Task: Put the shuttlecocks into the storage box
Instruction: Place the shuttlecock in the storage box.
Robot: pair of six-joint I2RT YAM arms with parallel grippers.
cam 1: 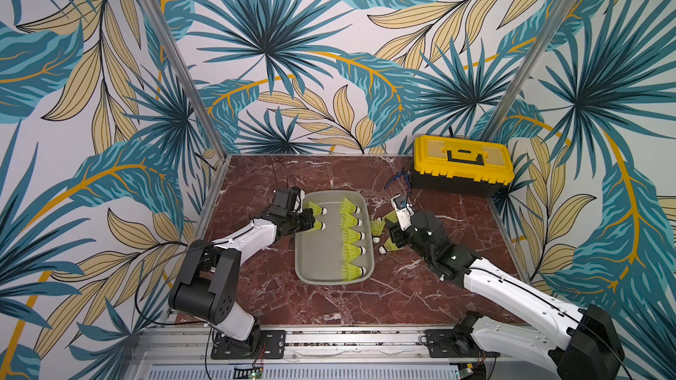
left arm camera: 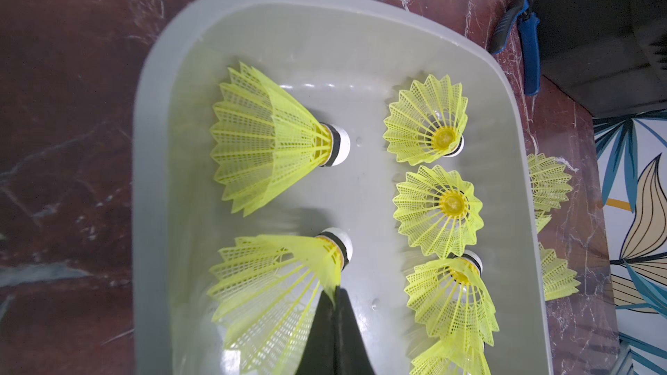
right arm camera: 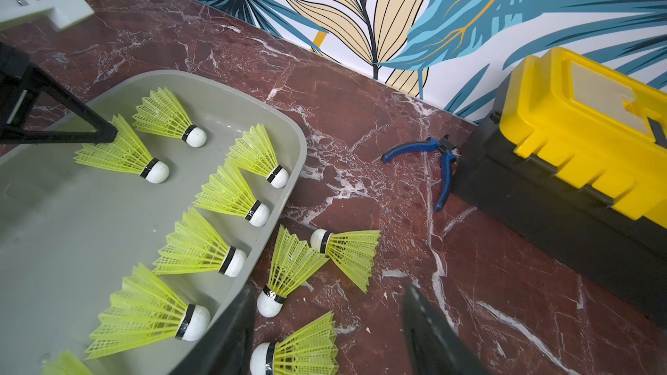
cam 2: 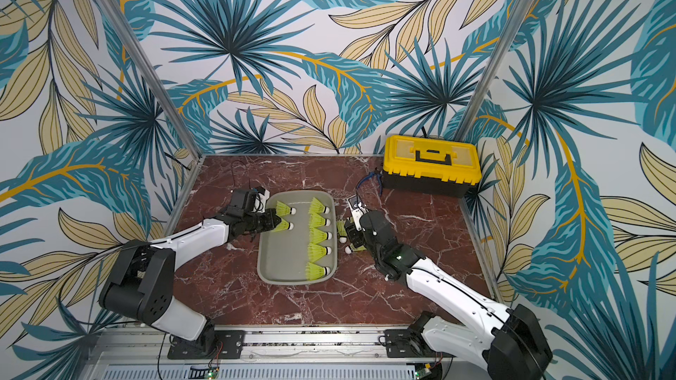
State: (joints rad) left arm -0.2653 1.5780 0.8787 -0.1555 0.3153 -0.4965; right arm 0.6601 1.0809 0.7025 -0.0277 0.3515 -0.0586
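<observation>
The grey storage box [cam 1: 331,280] [left arm camera: 155,138] lies mid-table. Along its right side runs a column of several yellow-green shuttlecocks [cam 1: 350,239]. On its left side lie two more, one of them free [cam 1: 317,208] [left arm camera: 267,138]. My left gripper [cam 1: 310,223] [left arm camera: 335,288] is shut on the skirt edge of the other shuttlecock [left arm camera: 274,283] [right arm camera: 119,155], low inside the box. Three shuttlecocks [right arm camera: 288,268] [right arm camera: 348,250] [right arm camera: 301,351] lie on the table just right of the box. My right gripper [right arm camera: 328,288] [cam 1: 394,236] hangs open over them, holding nothing.
A black toolbox with a yellow lid [cam 1: 462,164] [right arm camera: 577,146] stands at the back right corner. Blue-handled pliers [cam 1: 397,179] [right arm camera: 433,160] lie just left of it. Metal frame rails and patterned walls bound the marble table [cam 1: 278,297].
</observation>
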